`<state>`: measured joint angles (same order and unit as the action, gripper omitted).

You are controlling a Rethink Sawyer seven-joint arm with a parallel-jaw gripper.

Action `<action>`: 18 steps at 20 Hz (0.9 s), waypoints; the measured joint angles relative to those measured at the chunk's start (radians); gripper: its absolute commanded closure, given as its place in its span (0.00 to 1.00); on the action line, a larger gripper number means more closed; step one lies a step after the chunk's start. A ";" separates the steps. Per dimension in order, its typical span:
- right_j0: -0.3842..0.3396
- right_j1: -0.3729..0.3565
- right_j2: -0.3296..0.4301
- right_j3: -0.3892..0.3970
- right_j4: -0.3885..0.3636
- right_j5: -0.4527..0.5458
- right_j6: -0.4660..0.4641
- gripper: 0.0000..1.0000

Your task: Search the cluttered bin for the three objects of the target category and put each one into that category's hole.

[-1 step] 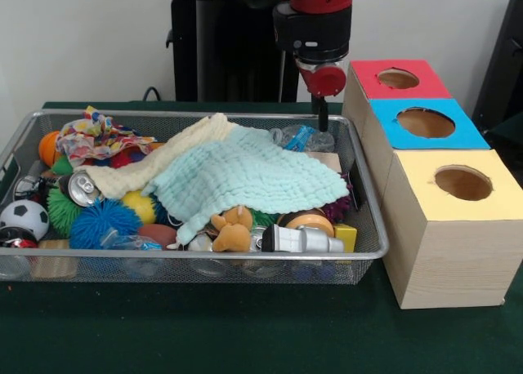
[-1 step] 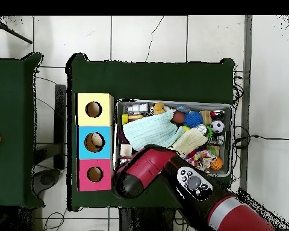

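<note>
A wire mesh bin (image 1: 368, 227) holds a heap of clutter under a mint green cloth (image 1: 245, 174) and a cream cloth (image 1: 155, 166). Around them lie a soccer ball (image 1: 23, 217), a blue spiky ball (image 1: 102, 221), a drink can (image 1: 82, 189), a tan plush toy (image 1: 231, 229) and a crumpled plastic bottle (image 1: 302, 137). Beside the bin stand a red box (image 1: 398, 78), a blue box (image 1: 425, 122) and a yellow box (image 1: 462, 182), each with a round hole on top. My gripper (image 1: 324, 117) hangs at the bin's far right corner, just above the bottle. From overhead, the arm (image 2: 141, 174) hides it.
A colourful patterned cloth (image 1: 94, 137), an orange ball (image 1: 49, 145), a green spiky ball (image 1: 61, 207), a silver cylinder (image 1: 302, 239) and a yellow block (image 1: 346, 235) also lie in the bin. The overhead view shows the bin (image 2: 174, 103) right of the boxes (image 2: 94, 142), on green table cover (image 2: 153, 78).
</note>
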<state>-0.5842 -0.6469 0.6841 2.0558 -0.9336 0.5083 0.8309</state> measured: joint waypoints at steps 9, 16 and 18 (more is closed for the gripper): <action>-0.025 -0.038 0.041 0.000 0.056 0.052 0.000 0.00; -0.058 -0.062 0.071 -0.011 0.070 0.127 0.000 0.00; -0.064 -0.060 0.074 -0.024 0.070 0.132 0.000 0.00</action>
<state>-0.6484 -0.7066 0.7585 2.0318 -0.8634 0.6408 0.8307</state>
